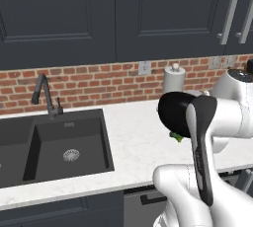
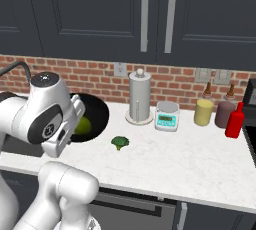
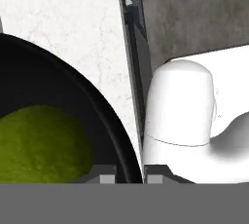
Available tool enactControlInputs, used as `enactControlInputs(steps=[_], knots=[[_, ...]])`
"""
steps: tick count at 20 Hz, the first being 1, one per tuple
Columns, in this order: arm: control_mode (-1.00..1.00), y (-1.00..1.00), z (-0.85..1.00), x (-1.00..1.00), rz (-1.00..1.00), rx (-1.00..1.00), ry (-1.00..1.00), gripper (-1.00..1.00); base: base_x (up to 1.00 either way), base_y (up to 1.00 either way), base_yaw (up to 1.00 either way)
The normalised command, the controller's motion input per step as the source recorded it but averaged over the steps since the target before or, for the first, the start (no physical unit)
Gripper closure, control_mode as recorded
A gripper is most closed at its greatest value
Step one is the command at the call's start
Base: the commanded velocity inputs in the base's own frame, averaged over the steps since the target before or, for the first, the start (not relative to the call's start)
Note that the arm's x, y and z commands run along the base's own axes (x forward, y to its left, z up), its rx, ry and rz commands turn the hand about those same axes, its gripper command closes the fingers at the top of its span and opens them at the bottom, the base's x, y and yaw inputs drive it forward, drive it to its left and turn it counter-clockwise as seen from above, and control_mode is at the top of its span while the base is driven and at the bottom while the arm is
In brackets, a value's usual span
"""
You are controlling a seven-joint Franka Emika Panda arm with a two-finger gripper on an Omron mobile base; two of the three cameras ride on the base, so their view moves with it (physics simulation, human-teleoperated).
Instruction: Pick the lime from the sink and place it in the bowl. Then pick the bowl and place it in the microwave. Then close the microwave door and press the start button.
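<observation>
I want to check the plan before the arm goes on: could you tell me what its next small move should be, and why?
Probably carry the lifted bowl right, toward the microwave. The lime already lies inside the bowl, and in the hand view the gripper straddles the black rim, so the first step looks done.

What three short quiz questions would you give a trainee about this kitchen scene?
1. True or false: the lime lies in the sink.
2. What lies on the counter nearest the bowl? A. broccoli B. red bottle C. spoon
3. What stands between the paper towel holder and the yellow jar?
Key: 1. False: the lime lies in the bowl. 2. A. 3. The kitchen scale.
</observation>
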Motion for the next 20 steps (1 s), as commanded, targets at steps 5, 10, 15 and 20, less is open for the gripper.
enactControlInputs(steps=[5, 10, 15, 20], knots=[[-1.00, 0.00, 0.40, -0.35, 0.00, 0.00, 0.00, 1.00, 0.00, 0.00, 0.00], [-1.00, 0.00, 0.42, -0.48, 0.00, 0.00, 0.00, 1.00, 0.00, 0.00, 0.00], [-1.00, 0.00, 0.24, -0.49, 0.00, 0.00, 0.00, 1.00, 0.00, 0.00, 0.00], [1.00, 0.00, 0.00, 0.00, 0.00, 0.00, 0.00, 1.00, -0.73, -0.01, 0.00]])
